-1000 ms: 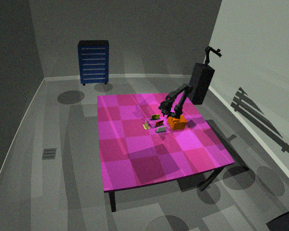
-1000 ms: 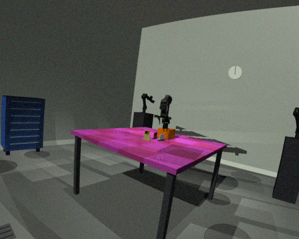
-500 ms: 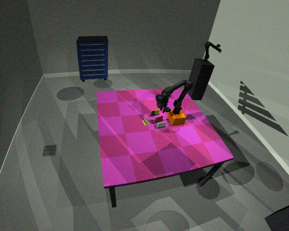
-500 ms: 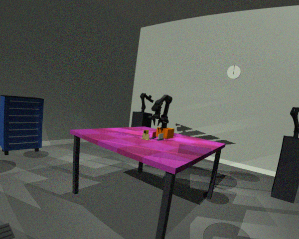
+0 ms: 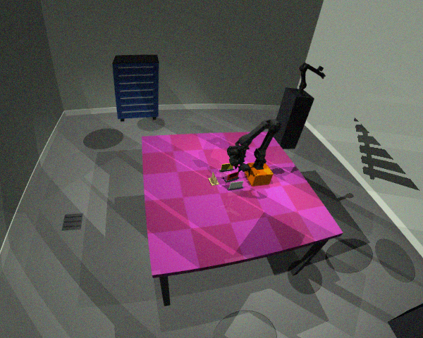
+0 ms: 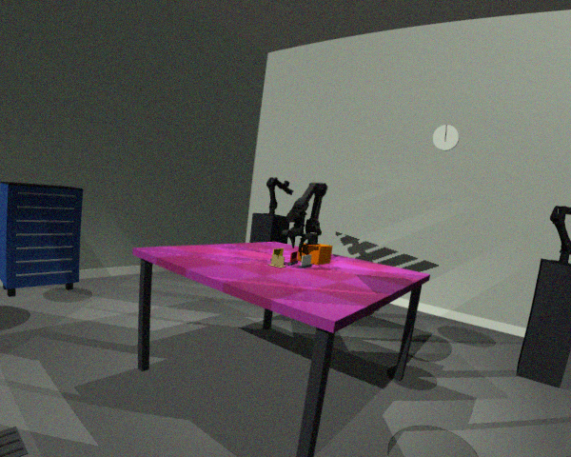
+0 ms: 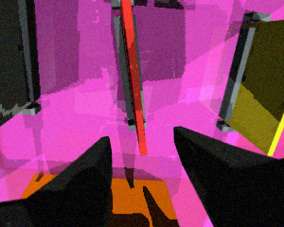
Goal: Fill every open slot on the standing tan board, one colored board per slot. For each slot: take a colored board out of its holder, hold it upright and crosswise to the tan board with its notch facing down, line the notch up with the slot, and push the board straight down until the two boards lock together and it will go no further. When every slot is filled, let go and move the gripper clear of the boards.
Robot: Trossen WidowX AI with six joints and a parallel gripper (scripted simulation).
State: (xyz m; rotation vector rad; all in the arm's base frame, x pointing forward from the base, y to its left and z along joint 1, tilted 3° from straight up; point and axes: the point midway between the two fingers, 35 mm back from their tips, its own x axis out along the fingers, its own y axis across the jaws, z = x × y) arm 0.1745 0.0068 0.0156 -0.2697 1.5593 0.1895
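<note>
A square worktop point(image 5: 204, 214) point(image 6: 256, 275) in pink and magenta checks stands on dark legs. Seen from the side where the vent lies in the floor, a black arm rises from an orange block point(image 5: 261, 177) point(image 6: 324, 253), nearer the worktop's far edge than the near one and well in from the corners. Its gripper point(image 5: 235, 167) point(image 6: 298, 245) point(image 7: 142, 138) points down over the small boards, its two fingers apart with nothing between them.

The standing tan board point(image 5: 213, 179) point(image 6: 277, 261) is the piece farthest from the block, toward the near edge. Between it and the block, three colored boards wait in dark holders: a red board point(image 5: 232, 176) point(image 6: 293, 256) point(image 7: 134, 71) in the middle, a yellow board point(image 5: 226, 167) point(image 6: 278, 251) point(image 7: 270, 85) on the side of the cabinet's corner, and a pale gray board point(image 5: 235, 185) point(image 6: 305, 260) point(image 7: 5, 61) on the other side. None is fitted across the tan one.

The red board shows edge-on ahead of the fingers, so I judge it is next. The boards look thin, light and stiff, perhaps slick on the faces. I would pinch the red one across its two flat faces, high and central, leaving the notch free below. An off-center hold could let it twist or jam when pressed into a slot.
</note>
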